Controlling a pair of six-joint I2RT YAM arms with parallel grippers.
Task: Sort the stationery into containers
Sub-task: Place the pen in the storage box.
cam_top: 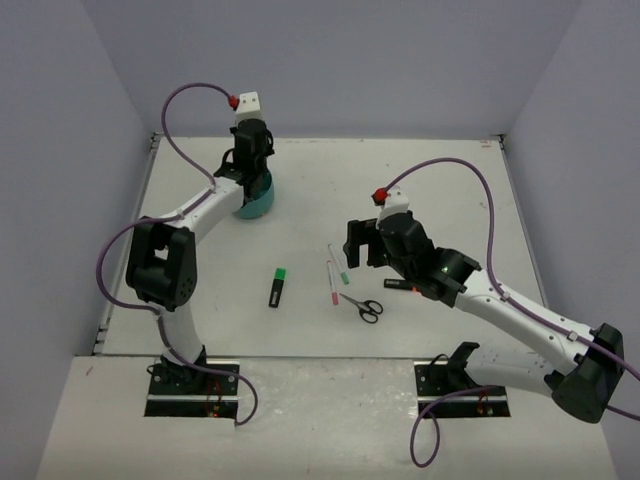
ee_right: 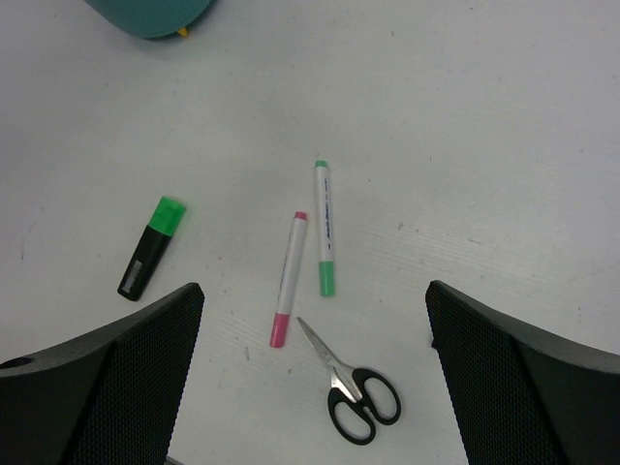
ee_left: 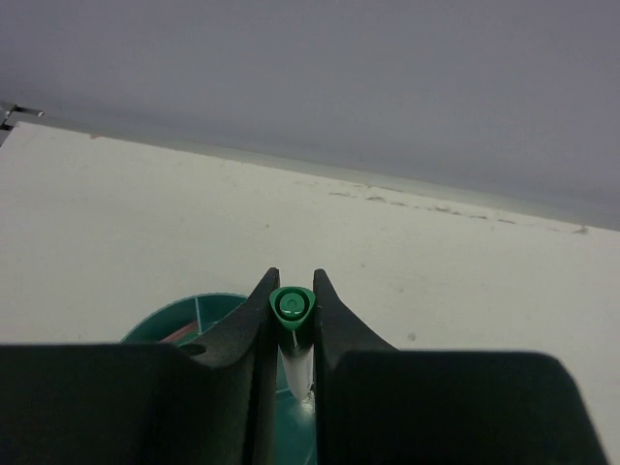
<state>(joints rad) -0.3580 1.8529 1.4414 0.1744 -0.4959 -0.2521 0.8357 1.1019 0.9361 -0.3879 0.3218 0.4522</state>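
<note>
- Left claw [ee_left: 292,291] is clenching a green-capped white pen [ee_left: 291,308], holding it upright with the cap uppermost, directly over the teal organizer [ee_left: 189,315]. Something pinkish is showing inside one compartment.
- Right claw [cam_top: 357,243] is hanging released with its jaws spread wide. It is gripping nothing and hovering above the loose items.
- Below it, a green-tipped pen [ee_right: 325,228] and a pink-tipped pen [ee_right: 289,281] are lying just beside each other, roughly parallel.
- The scissors [ee_right: 354,392] are lying closed near the pink-tipped pen's lower end.
- A black-and-green marker [ee_right: 150,250] is lying well apart, toward the robot's left.
- Handling, judged: the pens are looking light, stiff and smooth-barrelled, so likely to roll. Pinching across mid-barrel seems safest.
- The marker is looking chunkier and flat-sided, so an easier hold at its body.
- The scissors are sitting thin and flat against the surface. The bulkier black handles are offering the best purchase, and the blades may slip.
- The tabletop [ee_right: 484,145] is showing white, matte and level, with faint scuffs.
- Plain grey walls [cam_top: 350,60] are enclosing it on three sides.
- The organizer is sitting toward the far left, well apart from the loose items.
</note>
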